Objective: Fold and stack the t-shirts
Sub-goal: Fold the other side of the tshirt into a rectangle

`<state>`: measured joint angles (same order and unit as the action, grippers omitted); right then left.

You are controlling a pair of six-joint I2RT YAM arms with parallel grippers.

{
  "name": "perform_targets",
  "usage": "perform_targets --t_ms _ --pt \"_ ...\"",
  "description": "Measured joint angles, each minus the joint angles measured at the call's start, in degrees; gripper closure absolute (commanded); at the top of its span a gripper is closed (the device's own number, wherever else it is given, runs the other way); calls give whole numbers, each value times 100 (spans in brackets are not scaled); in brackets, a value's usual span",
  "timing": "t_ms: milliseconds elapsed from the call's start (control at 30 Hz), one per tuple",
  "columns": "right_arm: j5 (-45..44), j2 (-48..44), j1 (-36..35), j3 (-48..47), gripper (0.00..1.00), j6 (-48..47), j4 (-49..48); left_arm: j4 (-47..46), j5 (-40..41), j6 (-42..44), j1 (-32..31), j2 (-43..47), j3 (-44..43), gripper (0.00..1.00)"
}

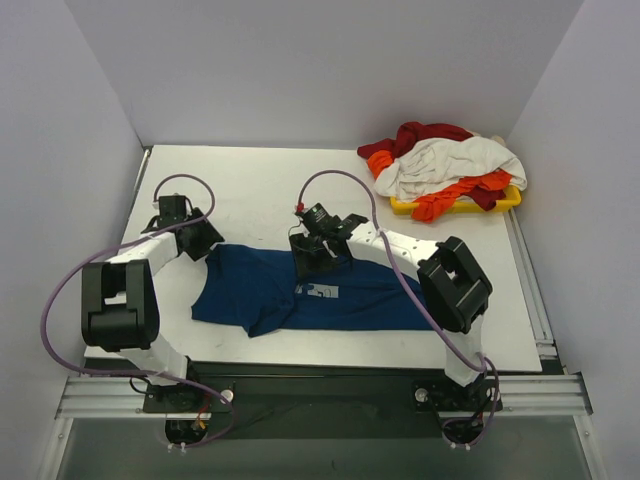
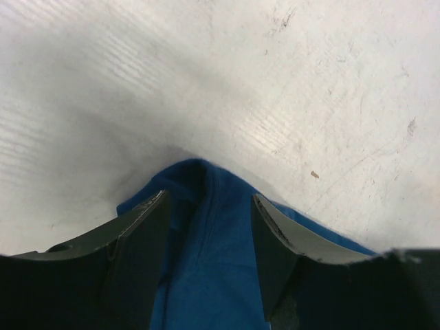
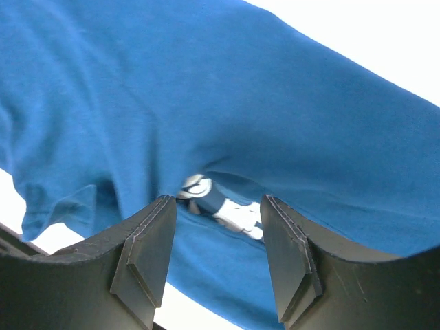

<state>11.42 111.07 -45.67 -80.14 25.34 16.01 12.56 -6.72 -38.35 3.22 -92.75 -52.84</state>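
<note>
A dark blue t-shirt (image 1: 340, 300) lies partly folded on the white table (image 1: 250, 190), its pale print (image 1: 322, 291) near the middle. My left gripper (image 1: 205, 240) is at the shirt's upper left corner. In the left wrist view that gripper (image 2: 210, 199) is open, with the blue cloth corner (image 2: 213, 275) lying between the fingers. My right gripper (image 1: 320, 258) hovers at the shirt's far edge near the middle. In the right wrist view it (image 3: 218, 206) stands open just over the blue cloth (image 3: 206, 89), the print (image 3: 230, 210) showing under a fold between the fingers.
A heap of dark red, white and orange t-shirts (image 1: 445, 165) rests on a yellow tray (image 1: 510, 200) at the back right. White walls close in the table on three sides. Bare tabletop lies behind the blue shirt and to its right.
</note>
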Motion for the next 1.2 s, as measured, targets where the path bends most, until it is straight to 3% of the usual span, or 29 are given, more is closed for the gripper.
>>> perform_targets --t_ms 400,667,900,1200 --pt "-44 -140 238 382 48 33 -11 -426 -238 -146 2 -645 -170 51" --pt "-216 -520 675 671 48 42 -39 -542 -367 -245 15 -748 -175 81" --pt "-483 -597 1117 997 48 24 -66 -573 -442 -299 22 -772 -175 99" --pt "-785 -527 1464 1147 48 20 -122 -568 -507 -297 240 -772 -175 100"
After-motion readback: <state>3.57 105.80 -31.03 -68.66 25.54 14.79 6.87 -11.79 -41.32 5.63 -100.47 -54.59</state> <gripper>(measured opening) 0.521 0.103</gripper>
